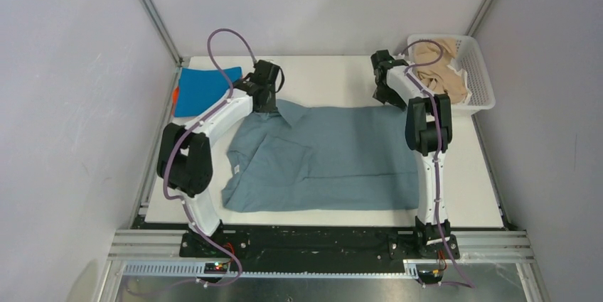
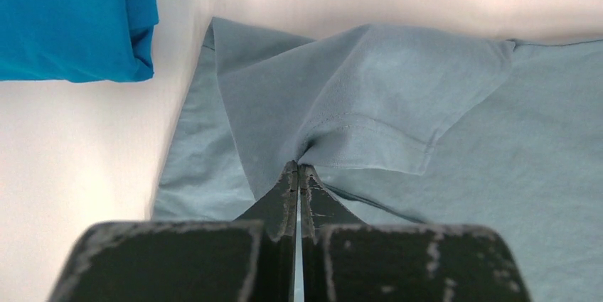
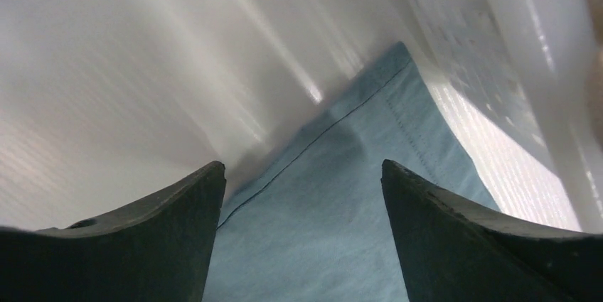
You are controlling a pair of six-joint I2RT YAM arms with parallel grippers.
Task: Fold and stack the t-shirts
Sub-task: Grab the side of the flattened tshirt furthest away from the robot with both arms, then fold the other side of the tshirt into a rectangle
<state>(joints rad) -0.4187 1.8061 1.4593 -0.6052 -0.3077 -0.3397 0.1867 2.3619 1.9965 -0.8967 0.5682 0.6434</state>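
The large grey-blue t-shirt (image 1: 334,160) lies spread across the table's middle, its left part loosely folded over. My left gripper (image 1: 273,106) is shut on the cloth at the shirt's far left sleeve (image 2: 370,103), and the cloth puckers at the gripper (image 2: 299,167). My right gripper (image 1: 387,96) hangs over the shirt's far right corner (image 3: 341,202). That gripper (image 3: 302,174) is open, with the cloth between and below its fingers. A folded bright blue t-shirt (image 1: 203,89) (image 2: 71,18) lies at the far left, an orange one (image 1: 175,94) peeking from under it. Beige t-shirts (image 1: 437,67) fill the basket.
The white lattice basket (image 1: 482,85) stands at the table's far right corner, its wall (image 3: 491,46) close beside my right gripper. Frame posts and grey walls close in the table's sides and back.
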